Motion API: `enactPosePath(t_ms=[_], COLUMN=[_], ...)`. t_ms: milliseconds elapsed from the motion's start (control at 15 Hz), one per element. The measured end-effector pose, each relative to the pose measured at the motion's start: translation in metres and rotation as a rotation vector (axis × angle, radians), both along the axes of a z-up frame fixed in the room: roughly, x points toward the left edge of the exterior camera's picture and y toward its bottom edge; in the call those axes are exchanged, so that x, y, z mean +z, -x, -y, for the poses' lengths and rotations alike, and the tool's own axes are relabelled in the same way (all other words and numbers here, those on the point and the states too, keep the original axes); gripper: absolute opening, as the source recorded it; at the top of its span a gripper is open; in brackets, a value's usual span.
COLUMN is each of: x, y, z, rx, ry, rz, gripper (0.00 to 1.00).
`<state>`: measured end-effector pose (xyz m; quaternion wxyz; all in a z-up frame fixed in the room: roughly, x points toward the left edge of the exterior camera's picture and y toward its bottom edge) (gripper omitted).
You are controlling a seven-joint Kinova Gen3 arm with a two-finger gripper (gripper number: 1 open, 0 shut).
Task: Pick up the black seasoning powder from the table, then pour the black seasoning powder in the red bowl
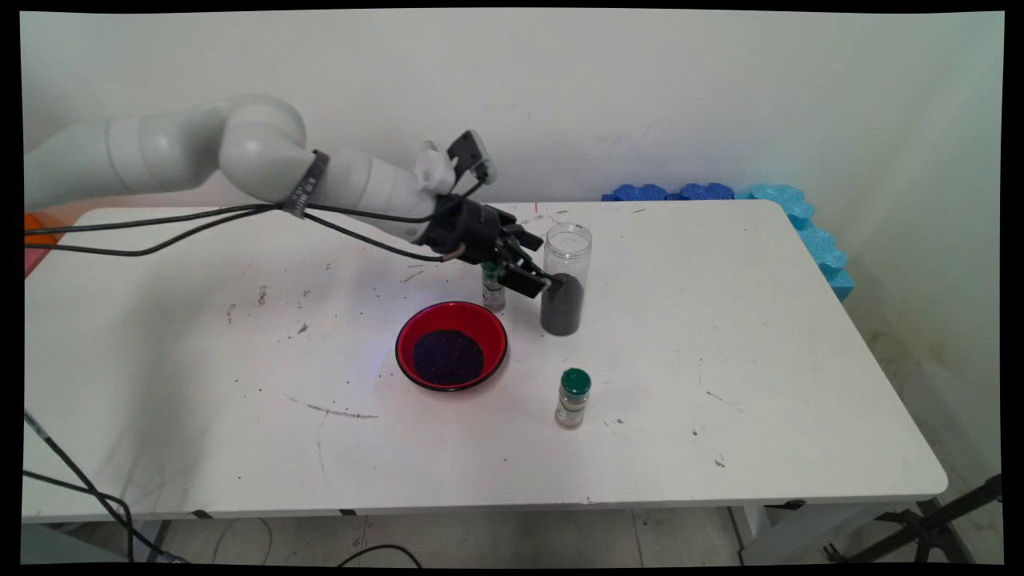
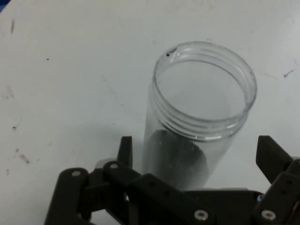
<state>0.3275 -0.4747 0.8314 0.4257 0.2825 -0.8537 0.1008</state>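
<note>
On the white table [image 1: 720, 336]: one clear plastic jar [image 1: 565, 278], lidless and upright, its lower part filled with dark granules; one red bowl [image 1: 451, 345] holding a dark heap; two small spice bottles, one with a green cap [image 1: 573, 398] standing alone toward the near side, the other [image 1: 493, 288] partly hidden behind the gripper. Blue foam pieces [image 1: 792, 216] lie along the far right corner and edge. The gripper [image 1: 538, 276] reaches in from the left, low over the table, at the jar's lower half. From the hand view the fingers are spread wide, one finger [image 2: 125, 152] left of the jar [image 2: 197, 117] and the other [image 2: 272, 157] well to its right; the jar stands between them, with visible gap on the right side. Left finger sits just beside the jar wall; contact cannot be told. Nothing is gripped. The jar stands just behind and right of the bowl, near table centre.
</note>
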Motion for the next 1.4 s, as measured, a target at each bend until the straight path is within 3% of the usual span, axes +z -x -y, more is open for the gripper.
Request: enactPosePath(t_ms=[600,667,1067,1400], x=[-0.017,-0.017,-0.016,0.0], y=[0.02,0.02,0.02,0.012], z=[0.02,0.021,0.025,0.023], rx=[-0.018,-0.02,-0.027,-0.057], ry=[0.003,0.004,0.017,0.022], rz=[-0.035,-0.037,-0.043,-0.047], gripper=[1.0,0.0,0.0,0.0])
